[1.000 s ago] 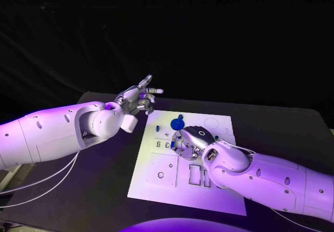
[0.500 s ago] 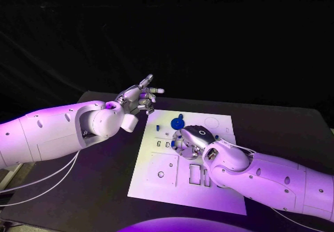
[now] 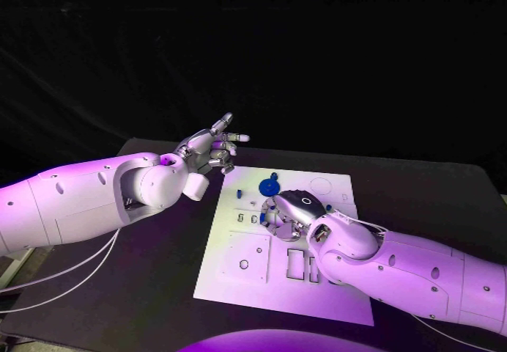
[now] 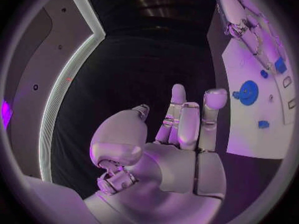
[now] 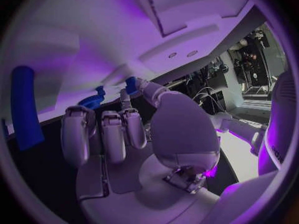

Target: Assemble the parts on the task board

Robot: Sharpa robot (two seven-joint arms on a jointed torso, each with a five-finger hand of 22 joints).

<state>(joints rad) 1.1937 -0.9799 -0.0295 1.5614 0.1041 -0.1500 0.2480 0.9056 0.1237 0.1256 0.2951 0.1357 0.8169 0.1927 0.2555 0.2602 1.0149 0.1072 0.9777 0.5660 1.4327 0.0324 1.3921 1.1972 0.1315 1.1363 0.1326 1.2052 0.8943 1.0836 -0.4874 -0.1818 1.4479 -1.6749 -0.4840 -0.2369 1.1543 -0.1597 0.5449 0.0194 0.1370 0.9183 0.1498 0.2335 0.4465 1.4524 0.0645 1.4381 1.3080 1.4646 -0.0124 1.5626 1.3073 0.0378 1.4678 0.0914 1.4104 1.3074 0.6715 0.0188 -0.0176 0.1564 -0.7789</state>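
The white task board (image 3: 264,271) lies in the middle of the black table. A round blue part (image 3: 269,187) stands near its far edge, with small blue parts (image 3: 239,194) beside it. My right hand (image 3: 287,214) hovers over the board's middle. In the right wrist view its fingers (image 5: 106,134) reach toward the board, next to a long blue part (image 5: 25,109) and a small blue piece (image 5: 131,83) at the thumb tip; whether it pinches anything is hidden. My left hand (image 3: 217,147) hovers raised off the board's far left corner, fingers (image 4: 187,119) apart, holding nothing.
The left wrist view shows the board (image 4: 261,134) with the blue round part (image 4: 248,92) and two small blue pieces (image 4: 263,124) on it, and my right hand (image 4: 249,32) above it. Bare black table (image 3: 158,279) lies left and right of the board. Cables hang under my left arm.
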